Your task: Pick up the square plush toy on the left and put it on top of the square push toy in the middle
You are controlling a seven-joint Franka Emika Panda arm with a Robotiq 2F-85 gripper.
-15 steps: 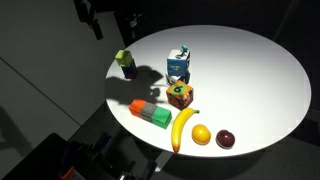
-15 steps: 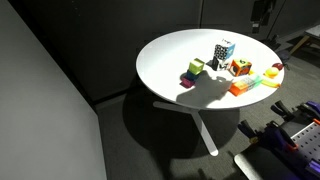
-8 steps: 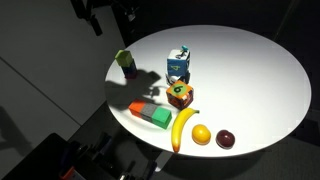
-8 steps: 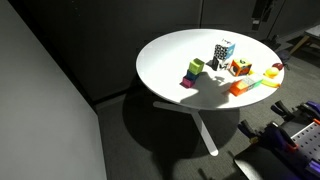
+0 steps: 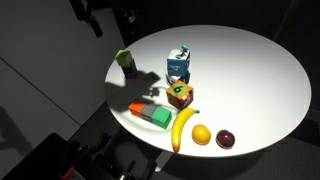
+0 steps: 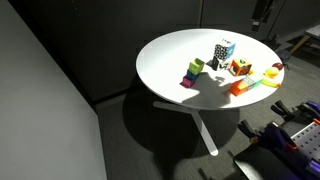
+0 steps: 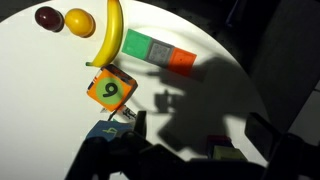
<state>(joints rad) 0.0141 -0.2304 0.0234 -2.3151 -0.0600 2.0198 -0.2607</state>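
Note:
Three square plush toys sit on the round white table [image 5: 250, 70]. The green and purple one [image 5: 125, 62] is at the left edge; it also shows in an exterior view [image 6: 193, 72] and partly at the bottom of the wrist view [image 7: 222, 150]. The blue and white one [image 5: 179, 65] [image 6: 225, 50] stands in the middle. The orange one with a number [image 5: 181, 95] [image 7: 110, 90] is nearer the front. My gripper [image 7: 200, 135] is open and empty, high above the table's edge near the green and purple toy. It is dark at the top of both exterior views [image 5: 108, 14] [image 6: 262, 12].
An orange and green block [image 5: 150, 114] [image 7: 158, 52], a banana [image 5: 185, 128] [image 7: 110, 35], a yellow-orange fruit [image 5: 201, 134] [image 7: 79, 20] and a dark plum [image 5: 226, 139] [image 7: 46, 16] lie near the front edge. The table [image 6: 170, 55] stands on a dark floor with dark equipment nearby [image 6: 290, 130].

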